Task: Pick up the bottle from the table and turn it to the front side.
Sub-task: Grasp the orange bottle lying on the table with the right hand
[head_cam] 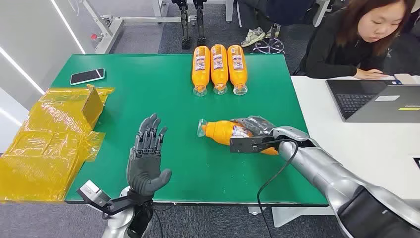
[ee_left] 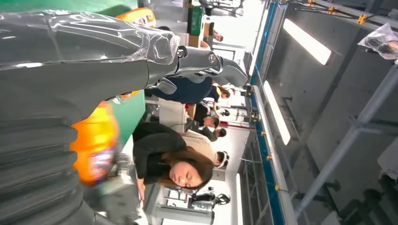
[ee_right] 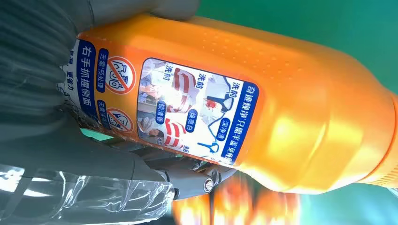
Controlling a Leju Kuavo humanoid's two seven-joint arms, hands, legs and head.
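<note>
While the right robot hand is wrapped round the lower body of the orange bottle, the bottle is held on its side above the middle of the green bench, its clear cap pointing toward the left edge. The fingers close over the label end, probably so that the neck is left free and the body can be rolled about its long axis. From the right wrist view the bottle shows a printed label with pictograms and blue text, facing the camera; whether this is the front face cannot be told. The bottle is clear of the bench surface, so it has already been lifted.

The left robot hand is held over the near edge of the bench, open, fingers pointing up and fairly close together, holding nothing; it appears positioned to receive or steady the bottle during the turn.

Three like bottles lie side by side at the far edge, caps toward the robot, presumably as finished examples. Yellow plastic bags overhang the left edge, with a phone near the far left corner. A person sits beyond the right edge at a laptop.
</note>
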